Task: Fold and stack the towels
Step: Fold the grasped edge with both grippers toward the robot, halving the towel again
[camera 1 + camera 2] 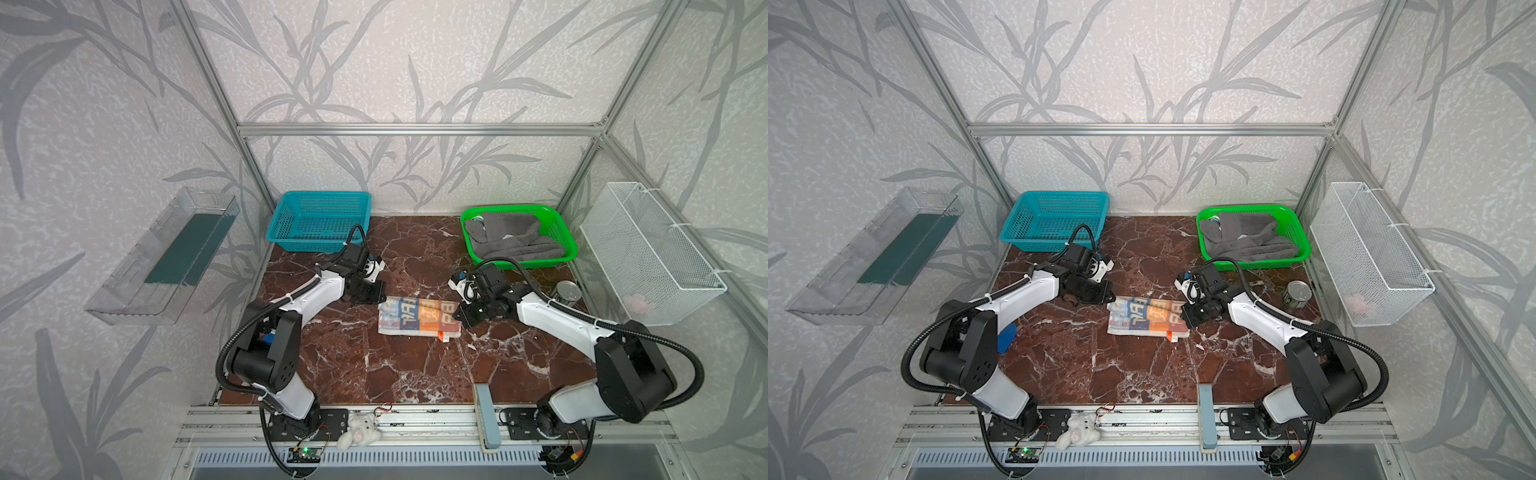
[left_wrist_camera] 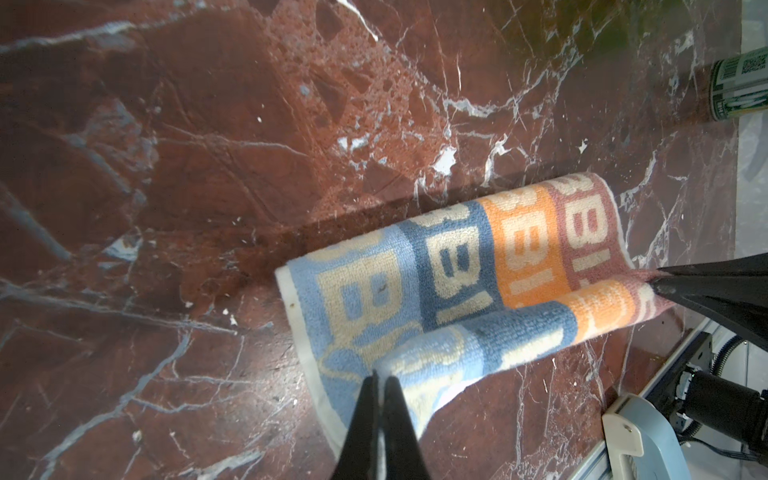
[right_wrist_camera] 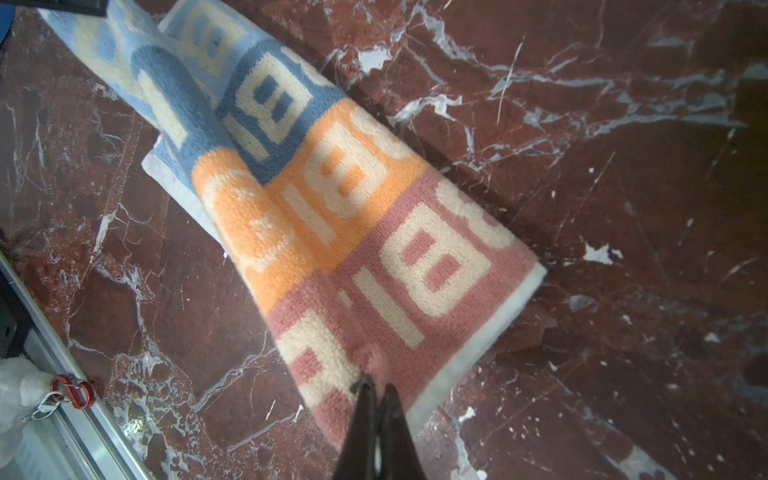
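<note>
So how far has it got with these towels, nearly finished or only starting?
Early on. Nothing looks stacked yet. In hand: the lettered towel lies partly doubled on the table, with the left gripper and right gripper each shut on an edge, mid-fold. Left: the grey towel sits crumpled in the green basket, unfolded, then stacking.

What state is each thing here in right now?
Lettered towel: on the table, one edge lifted at both ends.
Left gripper: shut on the towel's blue end.
Right gripper: shut on its pink end.
Grey towel: crumpled in the green basket.
Blue basket: empty.
Can: upright.
</note>
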Motion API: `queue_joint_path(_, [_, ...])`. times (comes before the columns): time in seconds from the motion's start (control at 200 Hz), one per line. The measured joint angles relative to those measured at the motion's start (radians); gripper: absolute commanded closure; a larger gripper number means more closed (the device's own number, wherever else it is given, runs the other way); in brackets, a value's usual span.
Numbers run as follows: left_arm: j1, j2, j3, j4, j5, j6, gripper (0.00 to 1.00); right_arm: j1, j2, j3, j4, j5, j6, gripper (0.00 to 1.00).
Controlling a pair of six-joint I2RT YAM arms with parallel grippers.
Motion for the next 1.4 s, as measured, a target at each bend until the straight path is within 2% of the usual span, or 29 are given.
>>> queue_joint_path(0.495, [-0.011, -0.003, -0.029, -0.026, 0.003, -0.010, 0.98, 0.026, -0.025, -0.026, -0.009, 0.002, 0.065, 0.98])
queue_joint_path(0.71, [-0.013, -0.004, -0.032, -0.033, 0.008, -0.016, 0.93, 0.052, -0.019, -0.049, -0.021, -0.001, 0.113, 0.96])
queue_joint_path(0.945, [-0.018, 0.005, -0.032, -0.055, 0.011, -0.023, 0.67, 0.053, 0.034, -0.043, -0.068, 0.042, 0.141, 0.87])
queue_joint_path(1.115, [-0.018, -0.002, -0.058, -0.060, -0.030, -0.035, 0.55, 0.053, 0.040, -0.029, -0.104, 0.045, 0.146, 0.73])
queue_joint_path(1.27, [-0.018, -0.027, -0.074, -0.084, -0.089, -0.043, 0.51, 0.053, 0.031, -0.010, -0.145, 0.042, 0.141, 0.60])
queue_joint_path(1.35, [-0.018, -0.042, -0.065, -0.099, -0.111, -0.046, 0.41, 0.053, 0.005, -0.002, -0.174, 0.045, 0.138, 0.56])
queue_joint_path(1.37, [-0.018, -0.045, -0.061, -0.103, -0.118, -0.044, 0.35, 0.053, -0.006, 0.000, -0.177, 0.048, 0.137, 0.54])
queue_joint_path(1.4, [-0.018, -0.049, -0.055, -0.108, -0.126, -0.044, 0.34, 0.053, -0.022, 0.001, -0.184, 0.053, 0.135, 0.54])
